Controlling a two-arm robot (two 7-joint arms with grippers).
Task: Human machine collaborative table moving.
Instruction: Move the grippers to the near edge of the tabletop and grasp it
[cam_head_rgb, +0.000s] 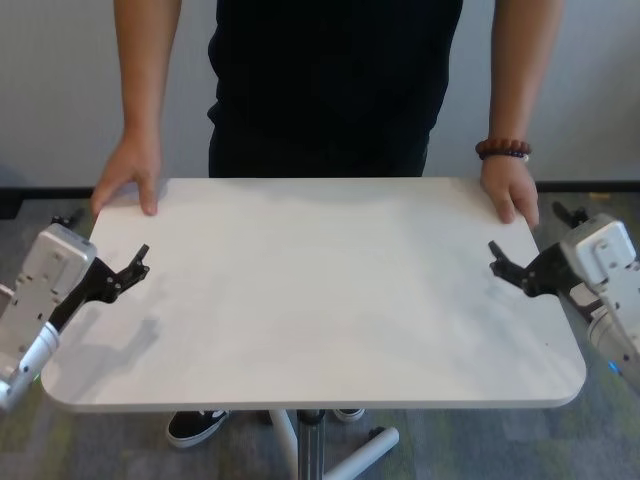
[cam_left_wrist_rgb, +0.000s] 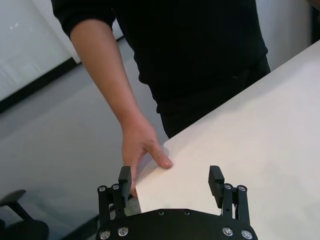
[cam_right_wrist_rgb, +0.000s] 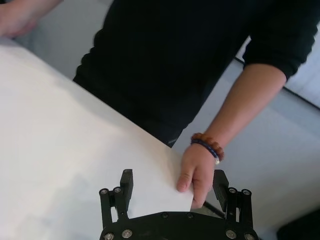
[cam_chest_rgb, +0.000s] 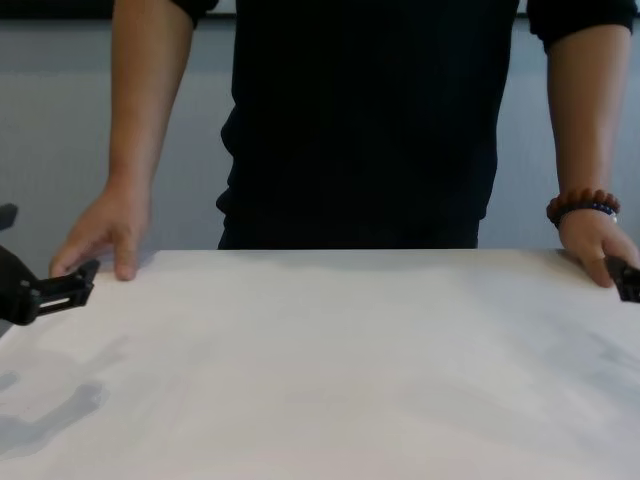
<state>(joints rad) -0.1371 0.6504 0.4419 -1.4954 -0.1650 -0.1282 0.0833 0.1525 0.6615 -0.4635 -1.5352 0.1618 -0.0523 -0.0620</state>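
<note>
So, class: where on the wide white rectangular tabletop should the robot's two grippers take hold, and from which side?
Grip the thin side edges of the white rectangular tabletop, each from its own side. The open left gripper and open right gripper already sit there, while the person's hands hold the far corners, so probably stay nearer the robot.

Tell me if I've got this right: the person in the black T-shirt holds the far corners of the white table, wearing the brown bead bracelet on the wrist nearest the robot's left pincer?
Not quite. The brown bead bracelet is on the wrist beside the robot's right pincer, as the head view shows. The rest holds: the person in the black T-shirt grips the white table at its far corners.
</note>
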